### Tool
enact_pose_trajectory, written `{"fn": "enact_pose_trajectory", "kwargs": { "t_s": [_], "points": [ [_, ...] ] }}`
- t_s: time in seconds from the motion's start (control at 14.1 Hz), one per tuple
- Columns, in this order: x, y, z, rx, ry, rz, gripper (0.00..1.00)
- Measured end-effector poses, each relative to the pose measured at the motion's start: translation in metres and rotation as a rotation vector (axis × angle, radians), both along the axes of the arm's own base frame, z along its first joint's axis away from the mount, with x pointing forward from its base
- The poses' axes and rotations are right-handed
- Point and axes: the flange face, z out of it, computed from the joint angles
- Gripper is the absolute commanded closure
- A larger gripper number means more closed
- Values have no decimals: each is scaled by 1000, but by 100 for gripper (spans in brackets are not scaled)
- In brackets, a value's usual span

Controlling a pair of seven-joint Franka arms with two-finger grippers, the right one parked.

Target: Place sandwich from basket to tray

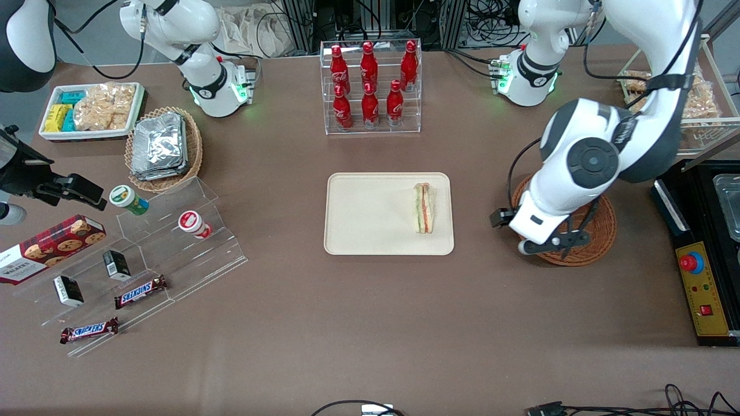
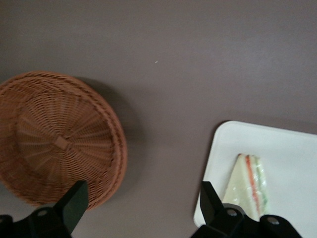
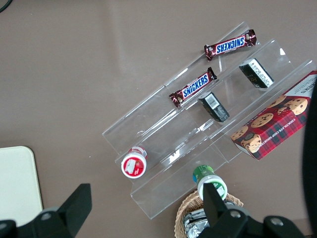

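Note:
The sandwich (image 1: 424, 208), a pale wedge with green, orange and pink filling, lies on the cream tray (image 1: 370, 219) near the tray's edge toward the working arm's end. The wrist view shows the same sandwich (image 2: 247, 183) on the tray (image 2: 292, 148). The reddish-brown wicker basket (image 1: 598, 234) stands beside the tray, partly covered by the arm's wrist (image 1: 537, 222). Seen from the wrist, the basket (image 2: 54, 144) holds nothing. My gripper (image 2: 143, 193) hangs open above bare table between basket and tray, with nothing between its fingers.
A clear rack of red bottles (image 1: 370, 86) stands farther from the front camera than the tray. A control box with a red button (image 1: 702, 289) and a white wire rack (image 1: 694, 98) sit at the working arm's end. Foil packets, snack packets and an acrylic stand (image 1: 173, 242) lie toward the parked arm's end.

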Motion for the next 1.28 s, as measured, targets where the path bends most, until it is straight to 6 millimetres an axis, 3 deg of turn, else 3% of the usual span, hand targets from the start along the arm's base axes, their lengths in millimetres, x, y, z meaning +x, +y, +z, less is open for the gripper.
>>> {"fn": "enact_pose_trajectory", "kwargs": {
  "t_s": [0.43, 0.78, 1.28],
  "points": [
    [6, 72, 75, -19, 24, -39, 0],
    [-13, 95, 130, 2, -43, -61, 0],
    [-30, 139, 167, -41, -57, -210, 0]
  ]
}}
